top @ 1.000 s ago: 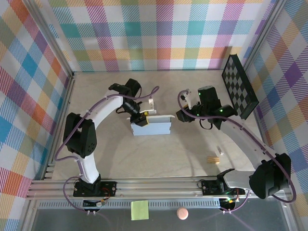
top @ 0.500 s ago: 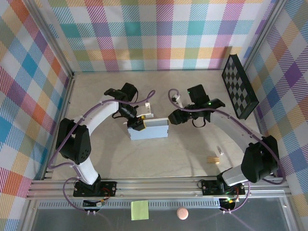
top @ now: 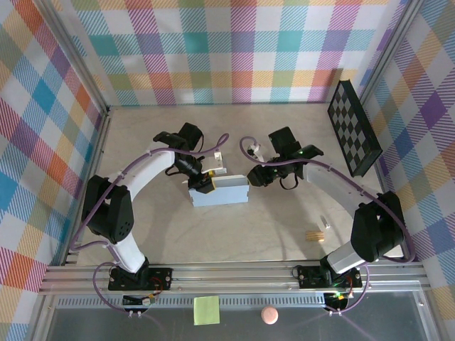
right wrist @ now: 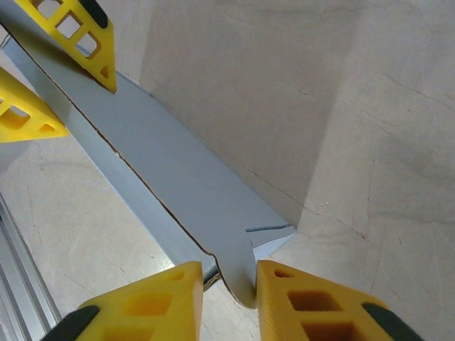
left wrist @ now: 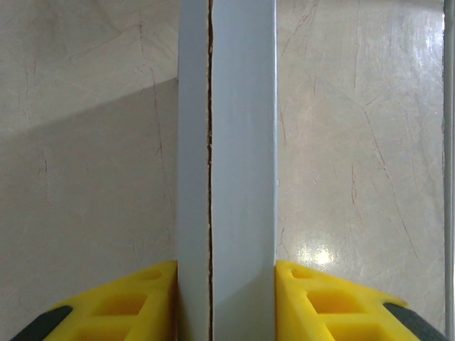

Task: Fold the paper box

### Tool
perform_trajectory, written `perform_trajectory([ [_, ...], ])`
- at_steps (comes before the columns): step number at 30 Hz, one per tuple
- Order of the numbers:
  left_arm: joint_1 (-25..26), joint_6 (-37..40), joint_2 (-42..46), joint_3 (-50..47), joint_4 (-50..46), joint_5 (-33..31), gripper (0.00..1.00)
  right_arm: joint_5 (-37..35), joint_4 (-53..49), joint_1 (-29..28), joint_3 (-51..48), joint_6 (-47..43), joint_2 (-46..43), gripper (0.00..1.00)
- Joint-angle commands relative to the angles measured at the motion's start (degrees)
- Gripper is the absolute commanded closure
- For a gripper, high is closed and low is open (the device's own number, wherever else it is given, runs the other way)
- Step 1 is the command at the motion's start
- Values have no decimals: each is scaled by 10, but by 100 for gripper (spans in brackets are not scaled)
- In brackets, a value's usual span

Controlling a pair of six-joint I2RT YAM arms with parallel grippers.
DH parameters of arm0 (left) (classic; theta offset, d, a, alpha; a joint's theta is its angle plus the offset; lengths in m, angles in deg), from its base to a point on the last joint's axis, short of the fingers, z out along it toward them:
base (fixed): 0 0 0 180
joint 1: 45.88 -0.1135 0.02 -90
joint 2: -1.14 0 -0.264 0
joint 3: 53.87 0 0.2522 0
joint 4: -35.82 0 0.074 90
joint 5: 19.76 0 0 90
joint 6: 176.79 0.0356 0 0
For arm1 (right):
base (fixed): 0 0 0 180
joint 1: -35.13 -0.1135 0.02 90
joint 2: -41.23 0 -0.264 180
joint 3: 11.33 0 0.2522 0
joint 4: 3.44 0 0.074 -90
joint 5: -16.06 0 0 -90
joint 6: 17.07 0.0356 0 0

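Note:
The paper box (top: pixel 222 192), a pale grey-blue cardboard piece folded into a long narrow shape, lies mid-table between both arms. My left gripper (top: pixel 201 182) is shut on its left end. In the left wrist view the box (left wrist: pixel 234 142) runs straight away from the gripper (left wrist: pixel 226 302), a brown seam along it, both yellow fingers (left wrist: pixel 320 295) pressed against its sides. My right gripper (top: pixel 253 177) is at the right end. In the right wrist view the gripper (right wrist: pixel 229 298) is closing around the rounded end flap of the box (right wrist: pixel 178 185); the left gripper's fingers (right wrist: pixel 71 28) show at the far end.
A black checkerboard panel (top: pixel 353 128) leans on the right wall. A small wooden piece (top: pixel 314 234) and a white bit (top: pixel 325 223) lie front right. The metal rail (top: pixel 234 273) runs along the near edge, with a yellow-green sticky note (top: pixel 206 310) and pink ball (top: pixel 269 315) below it.
The right gripper moved left to the box's right end and its jaws narrowed around the end flap. The left gripper and box shifted slightly toward the near edge and then stayed.

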Motion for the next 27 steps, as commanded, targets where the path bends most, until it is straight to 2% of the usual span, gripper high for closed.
perform_trajectory([
  [1,0,-6,10,-12,2,-1,64,-5,-7,-8,21,5,0,77],
  [11,5,-21,14,-24,24,-9,65,-38,-25,-29,49,34,16,90],
  [14,6,-27,18,-30,32,-15,65,-57,-34,-38,58,67,18,93],
  [18,7,-33,24,-39,45,-20,64,-77,-36,-45,60,86,19,85],
  [27,7,-34,24,-41,49,-20,64,-97,-27,-46,53,95,24,82],
])
